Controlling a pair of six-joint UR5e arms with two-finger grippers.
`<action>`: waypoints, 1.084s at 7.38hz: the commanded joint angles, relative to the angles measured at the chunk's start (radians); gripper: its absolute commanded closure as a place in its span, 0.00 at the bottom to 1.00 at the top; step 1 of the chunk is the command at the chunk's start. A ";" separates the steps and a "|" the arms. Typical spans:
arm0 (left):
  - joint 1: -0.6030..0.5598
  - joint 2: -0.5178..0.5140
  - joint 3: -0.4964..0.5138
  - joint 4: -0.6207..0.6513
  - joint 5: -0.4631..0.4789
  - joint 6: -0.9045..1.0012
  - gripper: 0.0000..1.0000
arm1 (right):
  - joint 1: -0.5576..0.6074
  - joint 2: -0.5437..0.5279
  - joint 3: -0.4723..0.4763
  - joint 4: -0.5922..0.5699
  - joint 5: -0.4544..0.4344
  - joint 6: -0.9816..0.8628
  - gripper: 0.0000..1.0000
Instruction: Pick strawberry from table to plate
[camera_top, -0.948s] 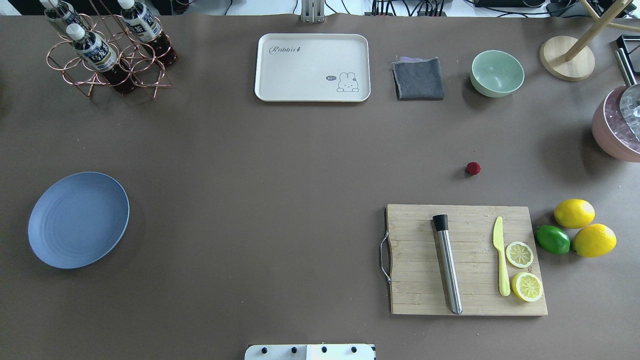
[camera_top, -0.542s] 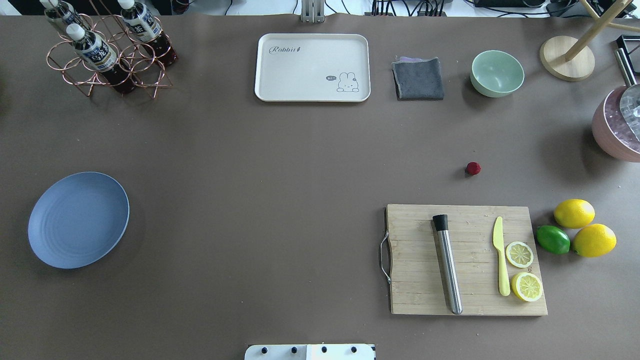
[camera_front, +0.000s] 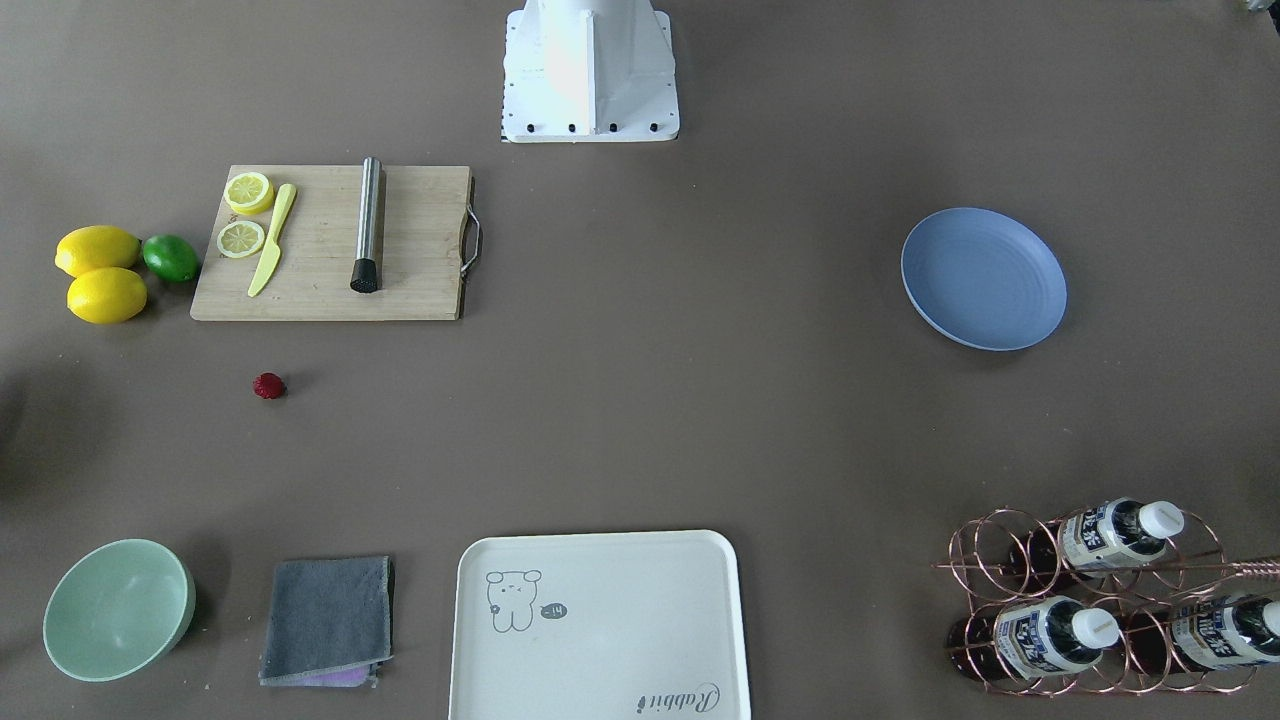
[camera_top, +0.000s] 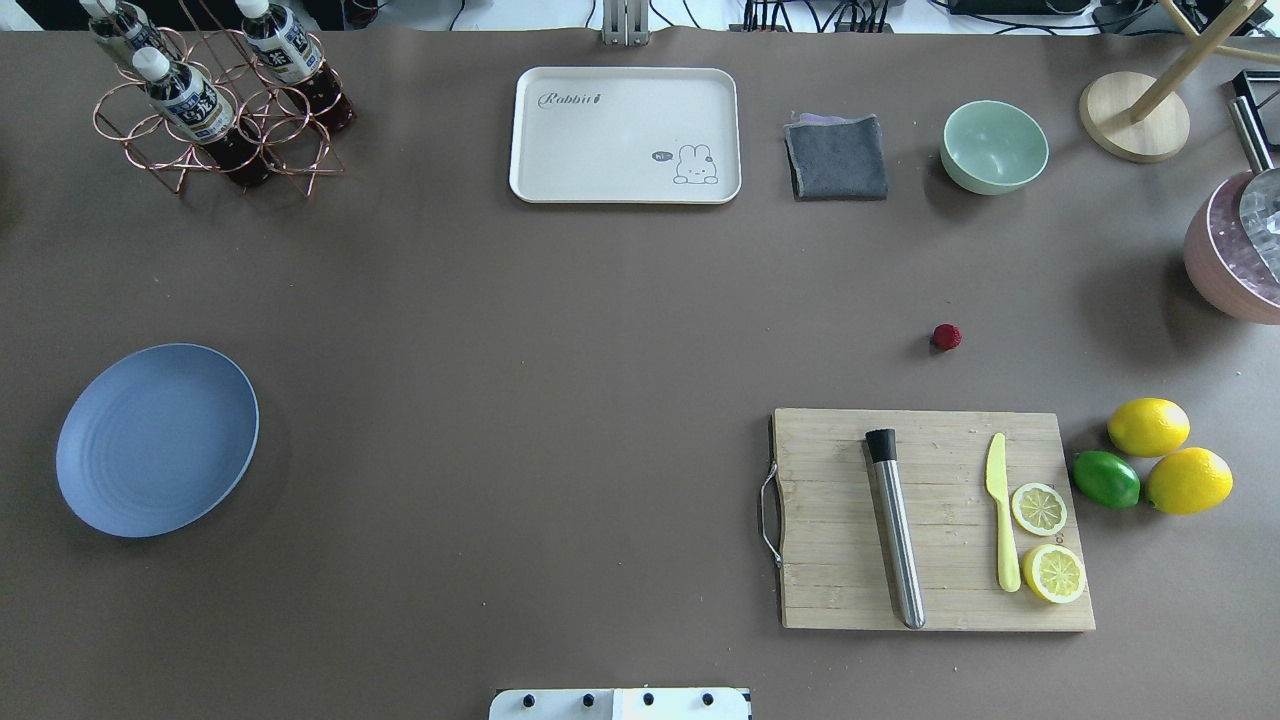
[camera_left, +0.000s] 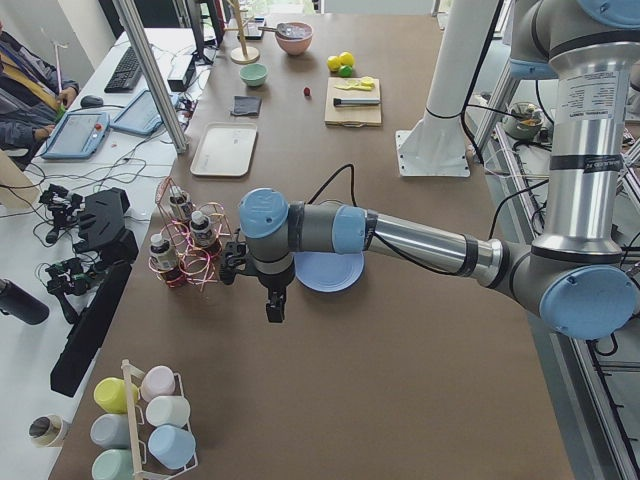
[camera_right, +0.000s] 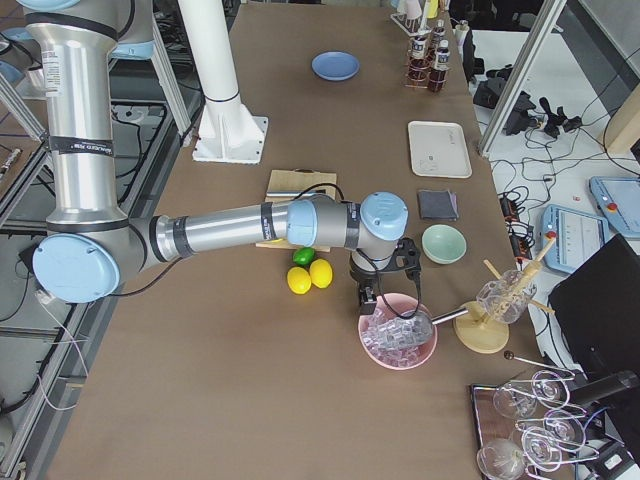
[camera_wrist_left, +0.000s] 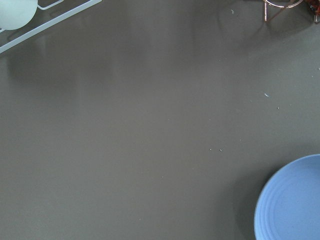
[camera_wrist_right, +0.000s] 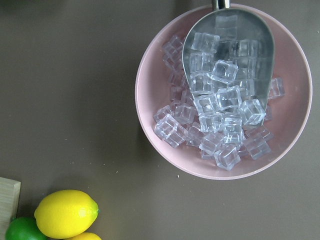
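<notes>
"Overhead exterior, nearest first: what do you see?"

"Your cutting board (camera_top: 830, 520) sits close to the base. Just beyond it the strawberry (camera_top: 946, 337) lies alone on the bare bench (camera_top: 560, 400), well apart from the plate (camera_top: 157, 440) on the left."

"And the hands?"

"Your left hand (camera_left: 274, 310) hangs beside the plate and your right hand (camera_right: 366, 298) by the ice bowl (camera_wrist_right: 292, 135), likely to leave the middle free. Wide or narrow, you cannot tell."

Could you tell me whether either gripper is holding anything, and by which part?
Nothing seems held: the strawberry lies alone on the table, away from the left gripper and right gripper.
</notes>
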 joint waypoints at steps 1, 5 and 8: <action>0.001 0.010 -0.016 0.000 0.025 -0.004 0.02 | -0.003 -0.001 -0.007 0.015 0.000 0.000 0.00; 0.001 0.009 -0.037 -0.009 0.018 -0.137 0.03 | -0.001 -0.001 -0.007 0.014 0.000 0.002 0.00; 0.004 0.013 -0.054 -0.009 0.021 -0.149 0.03 | -0.003 -0.001 -0.010 0.014 0.002 0.002 0.00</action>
